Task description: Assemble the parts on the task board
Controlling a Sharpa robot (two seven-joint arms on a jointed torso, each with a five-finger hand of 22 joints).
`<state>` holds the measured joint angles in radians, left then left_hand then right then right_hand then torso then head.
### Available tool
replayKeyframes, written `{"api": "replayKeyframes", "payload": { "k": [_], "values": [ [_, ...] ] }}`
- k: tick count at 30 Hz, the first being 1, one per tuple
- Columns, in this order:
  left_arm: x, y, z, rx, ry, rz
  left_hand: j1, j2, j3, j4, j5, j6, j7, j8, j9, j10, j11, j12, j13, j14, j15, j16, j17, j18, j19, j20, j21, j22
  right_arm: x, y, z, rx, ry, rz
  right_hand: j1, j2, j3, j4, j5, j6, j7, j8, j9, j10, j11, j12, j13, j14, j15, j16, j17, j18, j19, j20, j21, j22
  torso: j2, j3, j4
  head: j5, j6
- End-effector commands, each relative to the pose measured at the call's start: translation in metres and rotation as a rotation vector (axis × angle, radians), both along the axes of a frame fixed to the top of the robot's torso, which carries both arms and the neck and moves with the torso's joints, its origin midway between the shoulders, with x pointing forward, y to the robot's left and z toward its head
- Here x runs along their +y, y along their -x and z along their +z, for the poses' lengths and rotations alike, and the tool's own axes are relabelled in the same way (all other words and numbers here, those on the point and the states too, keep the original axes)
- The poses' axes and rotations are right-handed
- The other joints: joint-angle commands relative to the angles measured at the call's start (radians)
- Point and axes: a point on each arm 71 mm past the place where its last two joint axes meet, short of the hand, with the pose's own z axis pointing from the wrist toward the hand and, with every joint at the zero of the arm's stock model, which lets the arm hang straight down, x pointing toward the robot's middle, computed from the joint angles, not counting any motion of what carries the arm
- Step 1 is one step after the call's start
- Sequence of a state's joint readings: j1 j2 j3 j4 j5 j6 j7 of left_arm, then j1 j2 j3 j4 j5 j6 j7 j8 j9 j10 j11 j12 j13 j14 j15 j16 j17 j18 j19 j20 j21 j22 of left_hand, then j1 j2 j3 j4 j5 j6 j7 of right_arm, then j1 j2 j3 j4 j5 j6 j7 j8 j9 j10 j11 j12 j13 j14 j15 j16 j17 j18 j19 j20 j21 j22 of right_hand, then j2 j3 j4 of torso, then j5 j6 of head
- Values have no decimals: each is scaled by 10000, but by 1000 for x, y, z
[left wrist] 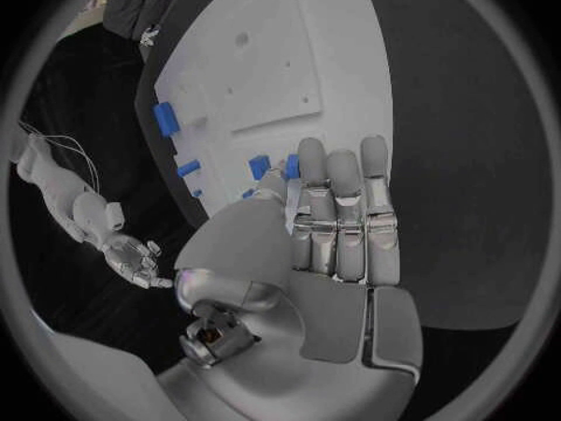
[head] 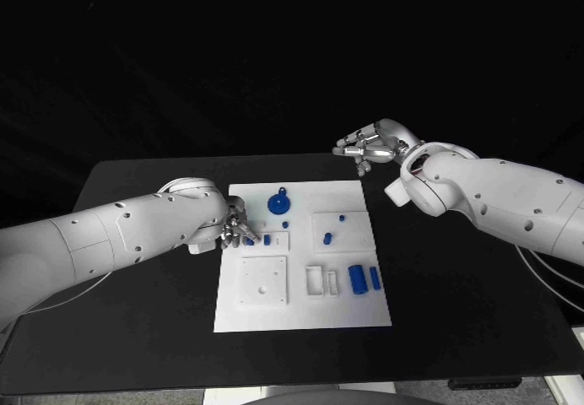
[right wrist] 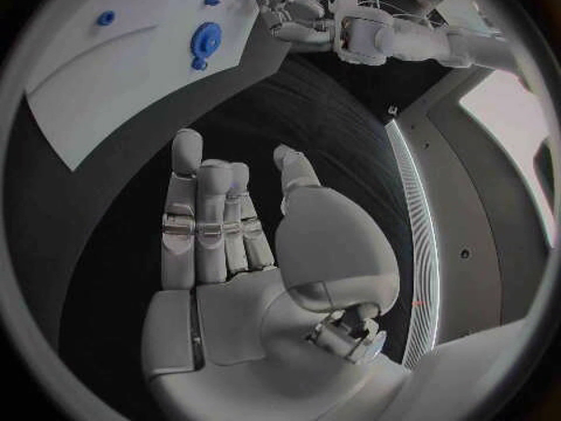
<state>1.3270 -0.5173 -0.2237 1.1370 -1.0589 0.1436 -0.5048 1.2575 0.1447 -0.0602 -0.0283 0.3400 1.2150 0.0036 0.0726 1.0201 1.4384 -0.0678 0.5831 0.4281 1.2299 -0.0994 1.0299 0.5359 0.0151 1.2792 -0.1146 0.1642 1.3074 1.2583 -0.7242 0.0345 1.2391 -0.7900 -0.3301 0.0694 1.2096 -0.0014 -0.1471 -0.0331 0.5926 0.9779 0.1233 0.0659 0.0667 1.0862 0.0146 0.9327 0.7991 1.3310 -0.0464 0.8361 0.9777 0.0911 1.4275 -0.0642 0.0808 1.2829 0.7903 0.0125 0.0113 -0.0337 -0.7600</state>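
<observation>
- The left hand [head: 235, 228] is reaching onto the task board's [head: 305, 312] left edge, fingertips resting at small blue parts [head: 256, 240]; whether it is pinching one, I cannot tell.
- The right hand [head: 375, 142] is hovering in the upper right of the head view, past the board's far corner, fingers loosely apart, holding nothing.
- A round blue part [head: 278, 203] is lying near the board's top.

The room is dark all round, and the matte black table [head: 146, 278] swallows most of the light, so the flat white plastic task board [head: 305, 308] stands out brightest, evenly lit from above with barely a shadow on it. Both wrist cameras bend every straight edge into a curve inside a dark ring. A thin bright light strip [right wrist: 411, 206] glares in the right wrist view.
</observation>
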Motion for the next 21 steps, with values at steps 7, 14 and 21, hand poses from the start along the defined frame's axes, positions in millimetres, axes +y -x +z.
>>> {"api": "replayKeyframes", "payload": {
  "k": [7,14,21],
  "values": [
    [0,3,-8,84,-95,64,-642,-466,-90,302,-439,339,-322,-14,76,29,-105,-28,21,99,-2,24,24,-151,80,-14,-86,161,1,0,-1,38,11,143,-65,-6,-34,51,20,-44,-5,-30,-10,-29,49,20,9,-43,11,32,-8,-15,-2,14,-64,-9,-3,-11,5,-24,8],
    [2,1,-8,17,-117,193,-806,-665,-329,516,-809,344,-306,-28,42,-6,-94,-15,43,74,3,0,24,-151,91,-9,-143,159,1,0,-1,42,12,140,-65,-6,-34,51,20,-44,-5,-30,-10,-29,49,20,9,-43,11,32,-8,-15,-2,14,-64,-9,-3,-16,4,-20,1],
    [6,0,-7,-74,-150,368,-1060,-812,-513,744,-963,330,-279,-23,39,-48,-75,3,62,57,13,-31,15,-151,95,1,-191,163,1,0,-2,49,8,138,-65,-6,-34,51,20,-44,-5,-30,-10,-29,49,20,9,-43,11,32,-8,-15,-2,14,-64,-9,-4,-11,5,-19,-2]
  ]
}}
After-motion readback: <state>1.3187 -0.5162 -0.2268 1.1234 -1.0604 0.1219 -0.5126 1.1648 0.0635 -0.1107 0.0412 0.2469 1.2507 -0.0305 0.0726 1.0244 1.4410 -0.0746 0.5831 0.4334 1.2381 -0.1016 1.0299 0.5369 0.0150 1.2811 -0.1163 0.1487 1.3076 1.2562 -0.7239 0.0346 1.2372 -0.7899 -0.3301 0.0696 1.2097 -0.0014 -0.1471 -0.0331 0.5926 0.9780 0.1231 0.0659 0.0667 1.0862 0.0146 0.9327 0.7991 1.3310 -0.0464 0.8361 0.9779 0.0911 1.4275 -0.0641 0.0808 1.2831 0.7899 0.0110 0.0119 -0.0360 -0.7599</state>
